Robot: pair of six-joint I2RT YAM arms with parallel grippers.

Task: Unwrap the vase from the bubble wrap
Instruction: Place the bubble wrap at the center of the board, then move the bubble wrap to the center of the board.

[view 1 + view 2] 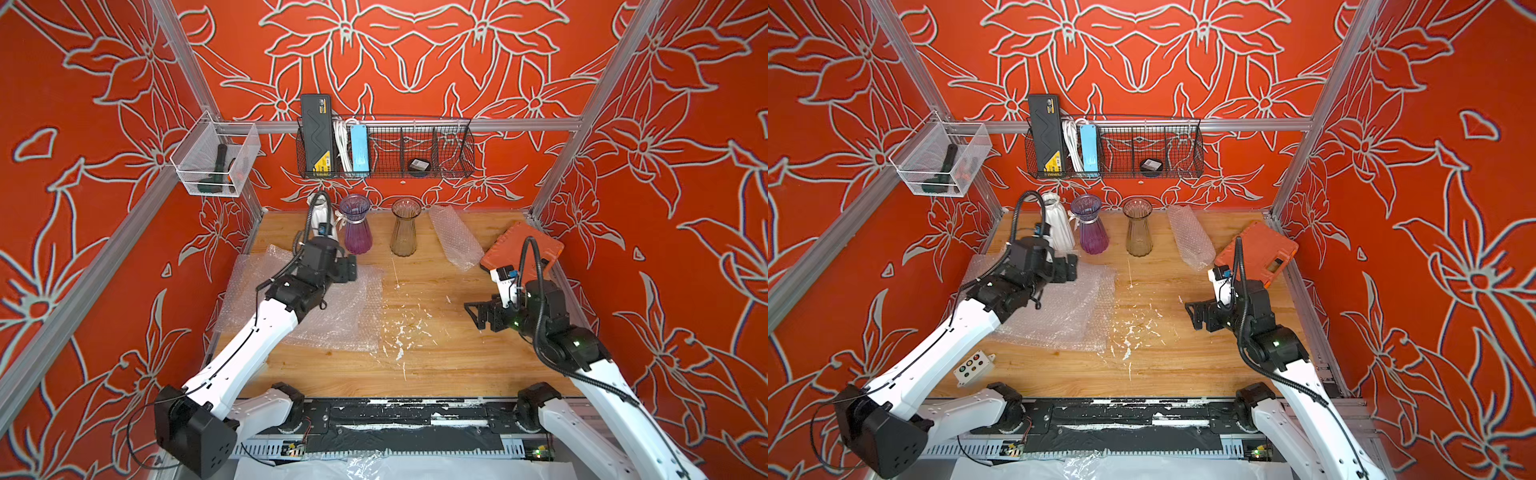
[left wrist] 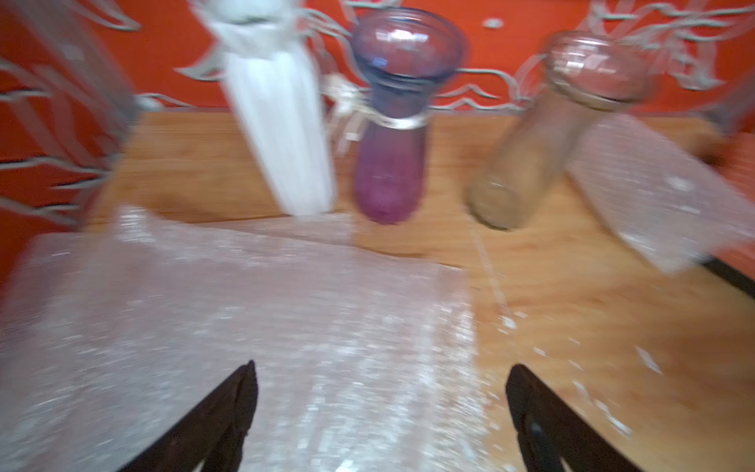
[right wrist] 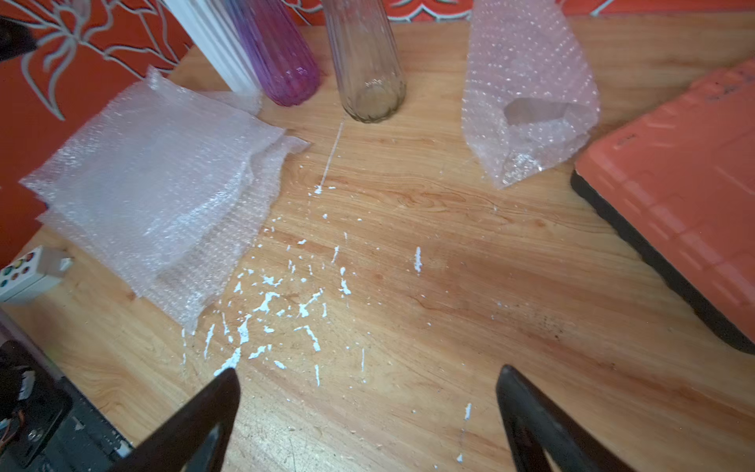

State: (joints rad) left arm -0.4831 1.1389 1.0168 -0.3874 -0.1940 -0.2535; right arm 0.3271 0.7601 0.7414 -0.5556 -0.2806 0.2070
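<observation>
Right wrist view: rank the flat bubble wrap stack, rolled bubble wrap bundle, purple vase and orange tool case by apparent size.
1. flat bubble wrap stack
2. orange tool case, cropped by the frame and nearer the camera, so this place is unsure
3. rolled bubble wrap bundle
4. purple vase, top out of frame

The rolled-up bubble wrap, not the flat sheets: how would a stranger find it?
On the wooden table, three vases stand in a row along the back wall. Between the brown vase at the row's end and the orange case lies the rolled-up bubble wrap. Unlike the flat sheets stacked across the table, it is a puffy tube on its side.
</observation>
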